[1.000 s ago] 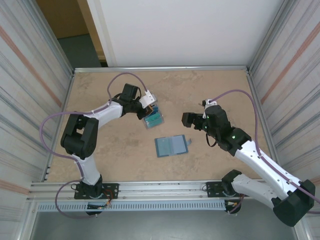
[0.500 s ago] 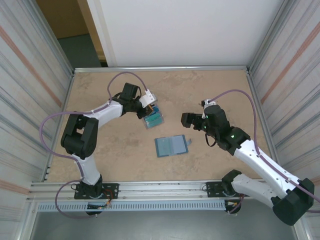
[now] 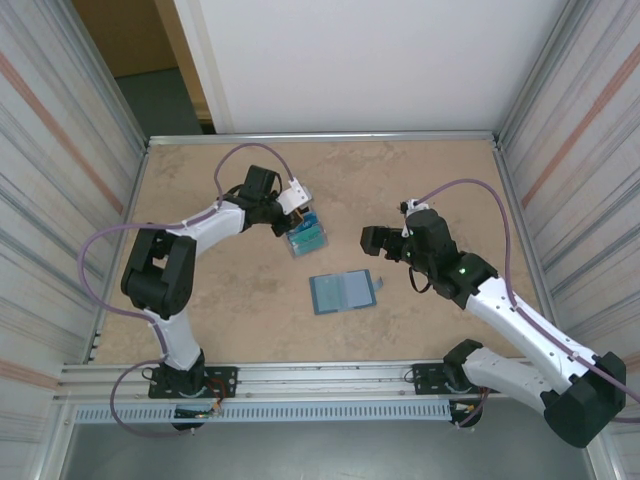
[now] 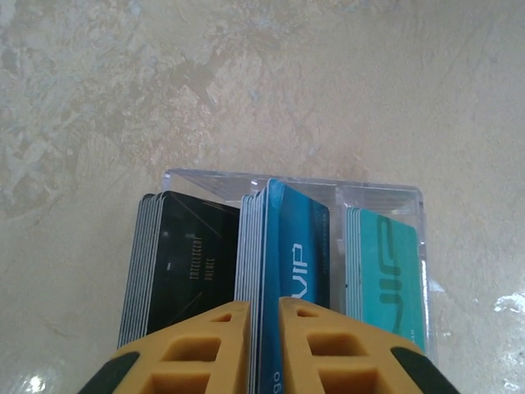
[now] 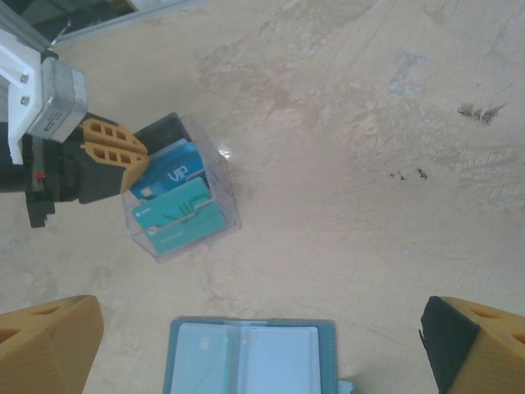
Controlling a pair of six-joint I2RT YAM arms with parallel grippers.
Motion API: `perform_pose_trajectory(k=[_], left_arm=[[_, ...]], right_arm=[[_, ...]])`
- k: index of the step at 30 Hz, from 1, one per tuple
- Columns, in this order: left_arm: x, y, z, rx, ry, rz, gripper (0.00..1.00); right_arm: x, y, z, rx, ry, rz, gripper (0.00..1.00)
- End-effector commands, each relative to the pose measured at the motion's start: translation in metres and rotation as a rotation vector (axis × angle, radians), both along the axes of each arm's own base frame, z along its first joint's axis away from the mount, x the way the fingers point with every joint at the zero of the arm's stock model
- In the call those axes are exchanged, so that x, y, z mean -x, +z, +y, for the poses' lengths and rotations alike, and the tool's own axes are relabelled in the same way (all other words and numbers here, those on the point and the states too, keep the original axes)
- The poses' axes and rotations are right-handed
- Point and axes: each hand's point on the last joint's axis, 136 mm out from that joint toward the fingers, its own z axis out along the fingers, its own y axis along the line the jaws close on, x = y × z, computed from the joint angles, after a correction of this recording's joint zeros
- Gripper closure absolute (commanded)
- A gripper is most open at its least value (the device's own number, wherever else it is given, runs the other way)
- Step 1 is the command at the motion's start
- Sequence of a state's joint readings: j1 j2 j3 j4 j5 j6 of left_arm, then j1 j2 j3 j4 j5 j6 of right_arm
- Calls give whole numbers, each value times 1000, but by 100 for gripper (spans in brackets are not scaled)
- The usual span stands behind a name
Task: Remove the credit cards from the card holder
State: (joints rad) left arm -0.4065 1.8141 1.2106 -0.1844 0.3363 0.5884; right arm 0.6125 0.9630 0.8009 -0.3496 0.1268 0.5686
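Judging by the clear box (image 4: 385,190), we seem nearly done: black, blue and teal credit cards (image 4: 299,254) stand inside, our left fingers (image 4: 213,345) barely parted around a blue one, grip unclear. The card holder (image 3: 341,292) lies open on the tabletop (image 3: 220,300) below our wide-spread right fingers (image 5: 45,336).

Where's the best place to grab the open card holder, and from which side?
Probably the right edge, where a small tab sticks out. The card holder lies open and flat on the table, so nothing stands up to pinch from above. Coming in low from the right, one finger could slip under that edge and the other close on top.
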Motion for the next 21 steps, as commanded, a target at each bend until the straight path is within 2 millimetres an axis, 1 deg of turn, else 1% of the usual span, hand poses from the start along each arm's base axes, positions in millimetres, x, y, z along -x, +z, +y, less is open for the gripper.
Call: perform_pose_trajectory(k=[1, 3, 4, 6, 7, 8, 12, 13, 15, 16, 17, 18, 21], left_arm=[[-4, 26, 5, 2, 16, -70, 80], [-2, 36, 4, 7, 26, -88, 79], [0, 41, 4, 9, 31, -96, 79], [4, 53, 3, 15, 41, -122, 72], [7, 59, 3, 20, 50, -132, 68], [9, 66, 4, 25, 63, -146, 65], [21, 94, 13, 57, 162, -211, 45], [23, 101, 18, 68, 197, -230, 38], [31, 114, 28, 101, 275, -262, 21], [35, 120, 35, 116, 326, -280, 15], [40, 128, 42, 150, 375, -297, 6], [45, 134, 50, 185, 425, -309, 1], [61, 143, 76, 274, 567, -331, 1]], right_arm=[[-2, 8, -1, -16, -14, 5, 1], [-2, 5, -1, -10, -19, 16, 0], [-2, 3, -1, -7, -24, 22, 2], [1, 2, 1, -1, -22, 34, 7], [1, -5, 4, 19, -19, 57, 10], [3, -7, 7, 34, -14, 68, 14], [15, -18, 18, 112, 0, 118, 28], [18, -21, 22, 123, 5, 132, 30], [27, -30, 30, 148, 22, 174, 36], [31, -35, 33, 157, 28, 194, 38], [35, -40, 37, 168, 35, 215, 41], [39, -46, 41, 181, 39, 236, 44], [51, -63, 53, 229, 60, 295, 54]])
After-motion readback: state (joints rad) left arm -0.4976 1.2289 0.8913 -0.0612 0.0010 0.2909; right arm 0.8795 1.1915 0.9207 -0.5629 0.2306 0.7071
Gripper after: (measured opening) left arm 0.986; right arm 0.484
